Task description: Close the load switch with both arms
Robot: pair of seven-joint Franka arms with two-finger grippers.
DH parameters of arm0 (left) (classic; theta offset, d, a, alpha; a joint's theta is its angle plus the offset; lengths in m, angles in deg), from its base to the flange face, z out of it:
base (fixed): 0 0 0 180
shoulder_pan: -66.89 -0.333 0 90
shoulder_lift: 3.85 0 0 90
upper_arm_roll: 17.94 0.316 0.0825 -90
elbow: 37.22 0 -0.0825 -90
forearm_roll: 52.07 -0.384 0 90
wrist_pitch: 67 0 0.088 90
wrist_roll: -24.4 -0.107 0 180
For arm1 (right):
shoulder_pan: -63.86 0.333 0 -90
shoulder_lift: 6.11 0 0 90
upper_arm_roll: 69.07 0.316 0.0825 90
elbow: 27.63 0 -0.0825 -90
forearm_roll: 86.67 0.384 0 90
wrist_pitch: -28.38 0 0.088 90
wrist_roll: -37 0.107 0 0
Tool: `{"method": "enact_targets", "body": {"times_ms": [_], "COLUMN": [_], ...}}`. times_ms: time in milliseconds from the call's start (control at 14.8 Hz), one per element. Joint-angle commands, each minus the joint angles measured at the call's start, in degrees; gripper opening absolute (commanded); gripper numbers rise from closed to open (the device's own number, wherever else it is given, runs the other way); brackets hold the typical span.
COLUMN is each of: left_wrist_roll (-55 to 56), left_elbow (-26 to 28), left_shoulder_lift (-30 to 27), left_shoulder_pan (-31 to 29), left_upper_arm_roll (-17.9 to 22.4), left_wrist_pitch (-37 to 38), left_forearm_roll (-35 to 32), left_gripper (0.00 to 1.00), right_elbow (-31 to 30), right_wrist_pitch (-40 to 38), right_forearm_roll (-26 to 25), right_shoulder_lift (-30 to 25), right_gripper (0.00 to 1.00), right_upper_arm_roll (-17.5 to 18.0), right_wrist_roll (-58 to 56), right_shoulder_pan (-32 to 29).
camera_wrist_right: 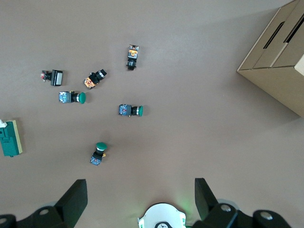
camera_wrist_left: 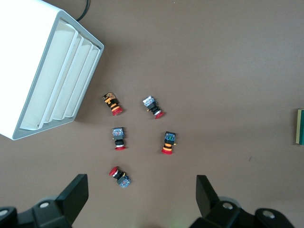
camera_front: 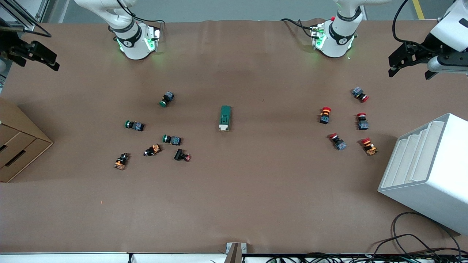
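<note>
— Where does the load switch [camera_front: 225, 118] lie?

— Mid-tabletop [camera_front: 234, 190], alone, its white lever end turned toward the front camera. Green-capped buttons [camera_front: 167, 99] cluster toward the right arm's end, red-capped buttons [camera_front: 325, 114] toward the left arm's end.

— And the arms?

— Both wait, raised at the table's ends. The left end effector [camera_front: 409, 62] hangs released, fingers spread wide, over the tabletop near the white slotted rack [camera_front: 427, 171]. The right end effector [camera_front: 38, 54] hovers near the cardboard box [camera_front: 18, 146], likewise spread and grasping nothing.

— Anything touching the switch?

— Nothing; it sits well apart from both button groups, and each wrist view catches it only at the frame's edge.
</note>
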Motion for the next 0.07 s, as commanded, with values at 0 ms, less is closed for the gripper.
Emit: {"method": "enact_targets", "body": {"times_ms": [0], "left_wrist_roll": [-0.1], "left_elbow": [-0.43], "left_shoulder_lift": [-0.33], "left_shoulder_pan": [-1.37], "left_upper_arm_roll": [-0.14], "left_wrist_pitch": [0.87], "left_forearm_roll": [2.65], "left_gripper": [1.0], "right_elbow": [-1.95], "right_wrist_pitch": [0.72], "right_forearm_roll": [1.03], "right_shoulder_lift": [-1.93], "right_gripper": [1.0], "right_upper_arm_roll": [0.81], "right_wrist_roll": [-0.83], "right_shoulder_pan": [-0.7]}}
